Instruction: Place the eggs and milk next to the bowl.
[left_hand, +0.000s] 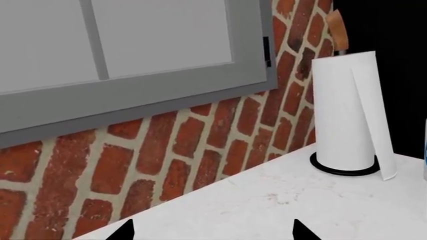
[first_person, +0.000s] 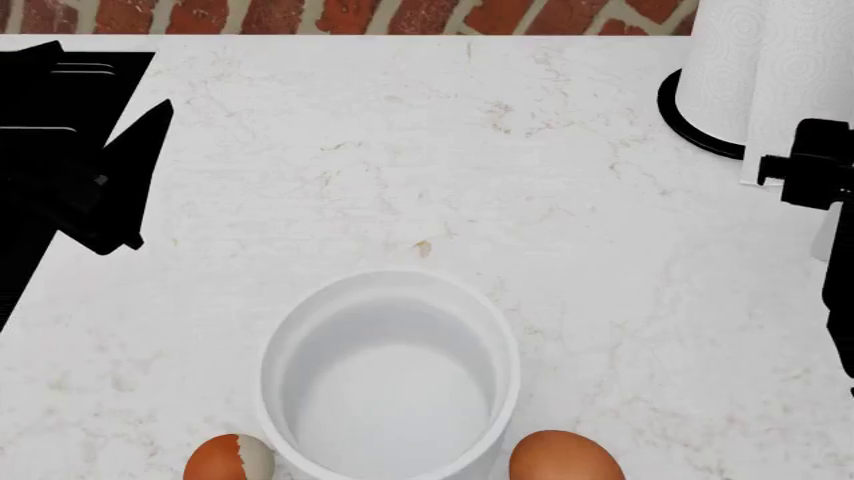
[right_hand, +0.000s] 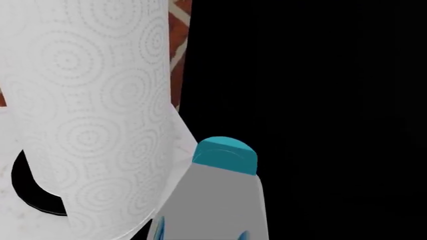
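The white bowl (first_person: 387, 372) stands at the near middle of the counter. The egg with a white patch (first_person: 230, 461) lies against its near left side. The plain orange-brown egg (first_person: 566, 458) lies at its near right. The milk (right_hand: 215, 202), white with a turquoise cap (right_hand: 225, 155), stands beside the paper-towel roll and sits between the jaws of my right gripper (first_person: 814, 180). One black fingertip (right_hand: 144, 230) touches its side; the other finger is lost against black. My left gripper (left_hand: 213, 231) is open and empty above the counter's far left part, also in the head view (first_person: 114, 180).
A white paper-towel roll on a black base (first_person: 761, 70) stands at the far right, right beside the milk; it also shows in both wrist views (left_hand: 343, 115) (right_hand: 87, 120). A brick wall (left_hand: 167, 150) with a grey-framed window backs the marble counter (first_person: 441, 170).
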